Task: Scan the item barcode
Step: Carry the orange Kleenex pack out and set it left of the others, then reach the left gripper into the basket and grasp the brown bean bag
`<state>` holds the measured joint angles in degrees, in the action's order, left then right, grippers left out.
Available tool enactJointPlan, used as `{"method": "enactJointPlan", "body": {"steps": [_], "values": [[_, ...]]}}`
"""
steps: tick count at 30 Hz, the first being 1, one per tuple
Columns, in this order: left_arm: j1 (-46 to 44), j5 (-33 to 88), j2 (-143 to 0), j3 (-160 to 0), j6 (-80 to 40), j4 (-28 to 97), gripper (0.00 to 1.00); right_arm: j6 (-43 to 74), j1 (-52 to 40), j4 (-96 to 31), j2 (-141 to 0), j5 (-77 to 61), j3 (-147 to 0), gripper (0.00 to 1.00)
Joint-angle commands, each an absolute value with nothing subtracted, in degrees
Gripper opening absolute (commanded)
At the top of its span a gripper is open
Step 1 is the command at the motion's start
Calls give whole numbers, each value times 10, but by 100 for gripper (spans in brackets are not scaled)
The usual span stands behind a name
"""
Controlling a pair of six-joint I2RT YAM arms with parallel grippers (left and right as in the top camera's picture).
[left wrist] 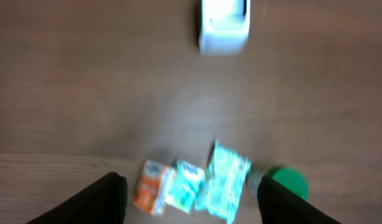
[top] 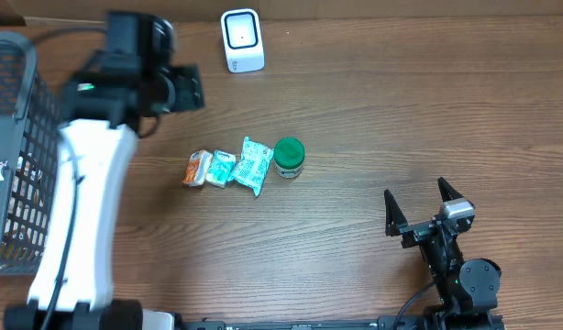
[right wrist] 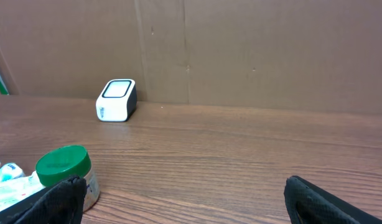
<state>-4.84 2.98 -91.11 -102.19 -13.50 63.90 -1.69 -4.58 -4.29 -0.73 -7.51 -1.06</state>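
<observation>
Two dark fingers point(left wrist: 110, 200) of the left gripper point(left wrist: 191, 186) stand wide apart. Nothing is between them, and they touch nothing. This gripper hangs above the table point(top: 355, 110).

The left wrist view is blurry. In it a row of four small things lies on the wood, low down between the two fingers. From left to right they are an orange packet point(top: 198, 169), a small blue-green packet point(top: 223, 169), a bigger blue-green packet point(top: 254, 165) and a jar point(top: 289, 157). The three packets touch side by side, and the jar is just beside the last one. The jar stands upright with its green lid point(right wrist: 63, 165) on. What is inside it cannot be seen.

The white scanner point(top: 242, 39) stands farther back, near the brown cardboard wall point(right wrist: 272, 50). It is well apart from the row.

The right gripper point(top: 419, 203) is also open wide and holds nothing. It sits low at the near right of the table, far from the row. From its own camera the jar shows beside its left finger point(right wrist: 60, 199), not touching it.

At the far left edge stands a plastic basket point(top: 25, 92). Something white and red seems to lie inside it, but it is too cut off to name.
</observation>
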Motion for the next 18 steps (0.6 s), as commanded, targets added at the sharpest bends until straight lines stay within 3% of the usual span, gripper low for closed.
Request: {"method": "enactJointPlan", "body": {"steps": [1, 4, 8, 18], "values": [[-4, 0, -882, -1103, -118, 672, 73, -15, -45, -40, -2, -78, -4, 100], [58, -4, -872, -1156, -118, 706, 79, -15, -45, -40, -2, -78, -4, 100], [161, -7, -867, -1190, -130, 728, 100, -15, -45, -40, -2, -78, -4, 100], [402, 21, -889, -1167, -185, 735, 100, -15, -45, -40, -2, -77, -4, 100]]}}
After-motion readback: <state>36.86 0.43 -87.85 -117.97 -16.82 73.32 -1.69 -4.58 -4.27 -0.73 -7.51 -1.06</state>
